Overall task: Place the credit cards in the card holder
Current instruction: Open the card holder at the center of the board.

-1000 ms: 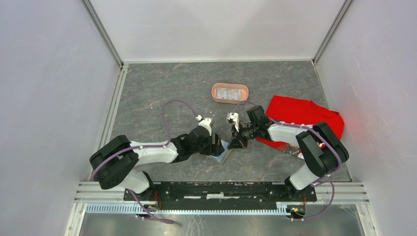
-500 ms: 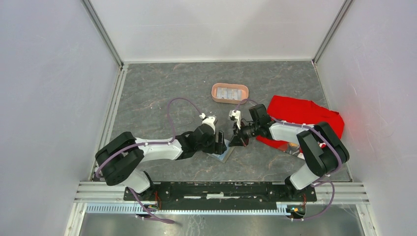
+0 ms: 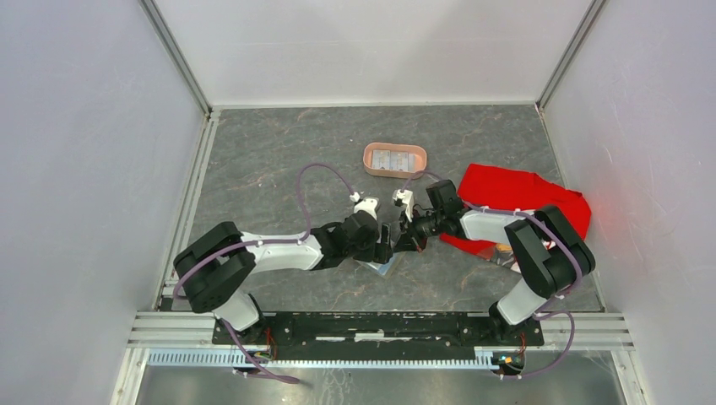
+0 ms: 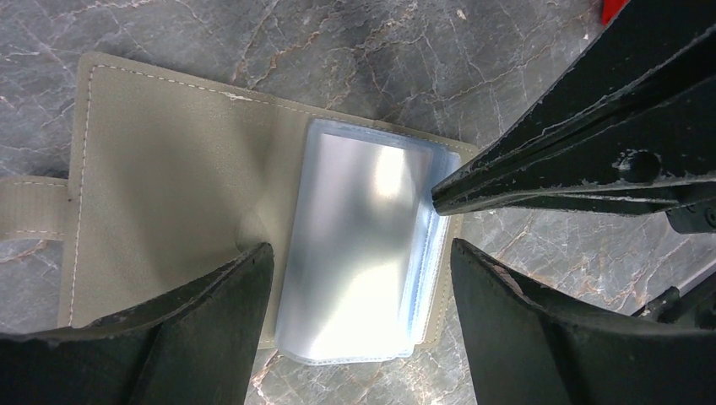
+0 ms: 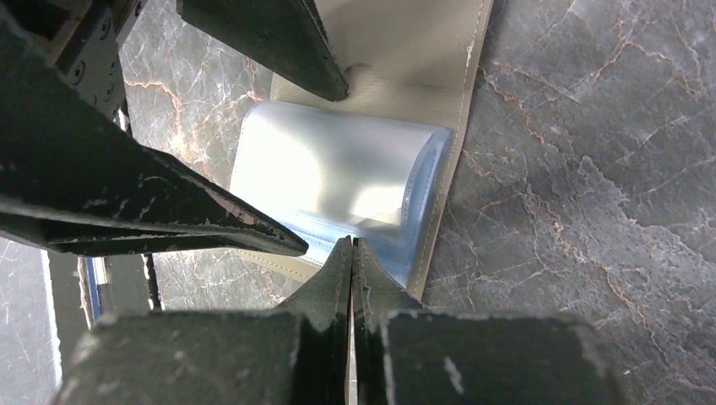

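Top view: card holder (image 3: 382, 265) lies open on the grey marbled table (image 3: 279, 160), near centre, at 6 o'clock from the pink oval tray (image 3: 366, 160) and well apart from it. Both arms meet over it: left gripper (image 3: 382, 251) comes in from 9 o'clock, right gripper (image 3: 407, 243) from 3 o'clock. Red cloth (image 3: 523, 198) is at 3 o'clock of the holder, under the right forearm. Credit cards (image 3: 390, 159) are seen only as silvery-grey rectangles lying inside the tray; their number is not clear. Left wrist view: the olive-grey inner panel (image 4: 160, 169) faces up, with its strap tab (image 4: 25, 207) at 9 o'clock and a stack of clear plastic sleeves (image 4: 371, 186) at 3 o'clock of the panel. The left gripper (image 4: 361, 249) is spread wide and grasps nothing. Its fingers straddle the sleeve stack, one fingertip (image 4: 253, 257) resting on the olive panel just beside the sleeves, the other past their outer edge. Right wrist view: the right gripper (image 5: 351, 245) has its two fingers pressed together with only a hairline seam between them. The tip touches the near edge of the sleeve stack. Cannot tell whether a single sleeve leaf is nipped in that seam. The sleeves bulge upward slightly in the middle. No card shows in either wrist view. Glare on the plastic hides whatever the sleeves contain.
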Controlling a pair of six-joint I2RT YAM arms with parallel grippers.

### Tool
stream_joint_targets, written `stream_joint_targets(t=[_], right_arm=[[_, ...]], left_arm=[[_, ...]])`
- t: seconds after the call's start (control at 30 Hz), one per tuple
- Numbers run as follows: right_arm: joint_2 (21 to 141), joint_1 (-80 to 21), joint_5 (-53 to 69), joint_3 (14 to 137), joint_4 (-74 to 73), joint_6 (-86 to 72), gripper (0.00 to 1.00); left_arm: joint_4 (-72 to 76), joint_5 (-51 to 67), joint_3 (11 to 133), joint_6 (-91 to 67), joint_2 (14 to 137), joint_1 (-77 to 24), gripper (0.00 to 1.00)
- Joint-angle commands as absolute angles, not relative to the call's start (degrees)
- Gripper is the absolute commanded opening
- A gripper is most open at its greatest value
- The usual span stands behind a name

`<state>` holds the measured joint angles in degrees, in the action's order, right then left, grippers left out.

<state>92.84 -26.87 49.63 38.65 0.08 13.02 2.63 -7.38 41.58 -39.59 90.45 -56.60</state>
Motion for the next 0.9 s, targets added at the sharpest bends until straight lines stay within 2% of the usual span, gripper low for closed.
stream_joint_targets(t=[0.0,0.63,0.77,0.87], right_arm=[[93.3,-26.7,49.1,40.8,0.2,14.1,0.00],[97.6,-26.8,48.9,41.8,2.4,9.2,0.00],[97.6,-26.7,49.1,41.8,2.5,9.0,0.00],[97.4,-26.7,49.5,41.9,2.5,9.0,0.00]], left_arm=[[-6.1,-7.4,40.2,-41.0,96.1,-57.3,0.84],[-12.7,-8.1,47.2,-40.9,103.1,-59.6,0.80],[-14.0,-8.5,48.6,-40.9,104.7,-59.8,0.74],[-15.1,-9.0,49.5,-40.9,105.8,-60.0,0.74]])
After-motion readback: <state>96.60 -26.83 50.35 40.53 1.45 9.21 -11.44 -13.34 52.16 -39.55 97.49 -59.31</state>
